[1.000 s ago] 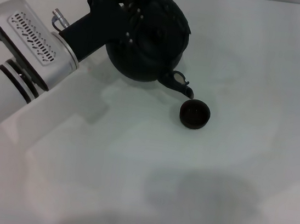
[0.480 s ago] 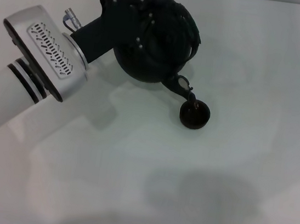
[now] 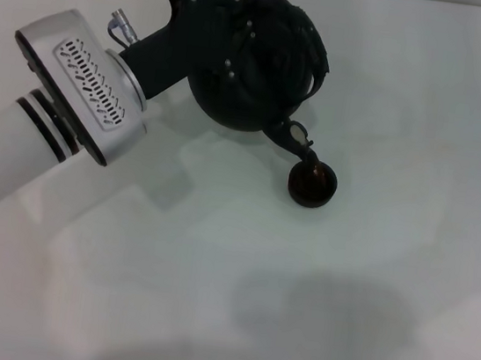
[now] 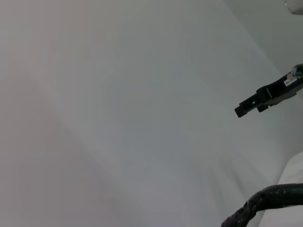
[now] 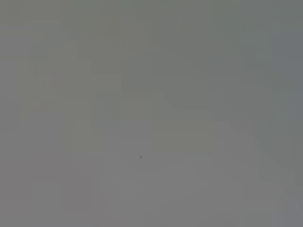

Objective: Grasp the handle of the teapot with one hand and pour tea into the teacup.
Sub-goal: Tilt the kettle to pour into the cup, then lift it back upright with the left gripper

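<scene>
In the head view the round black teapot (image 3: 260, 67) hangs tilted above the white table, its short spout (image 3: 292, 137) pointing down at the teacup (image 3: 312, 185). A thin brown stream runs from the spout into the small dark cup, which stands on the table just below it. My left gripper (image 3: 234, 24) reaches in from the left and is shut on the handle (image 3: 317, 57), which arches over the pot's far side. A rough black arc of the handle (image 4: 265, 201) shows in the left wrist view. The right gripper shows at the right of the left wrist view.
My silver and white left arm (image 3: 65, 95) covers the table's left side. The white table (image 3: 370, 277) carries only soft shadows at the front. The right wrist view holds nothing but plain grey surface.
My left gripper has carried the teapot a little to the right and tipped it further. The spout has come down over the teacup and brown tea now shows at the cup.
</scene>
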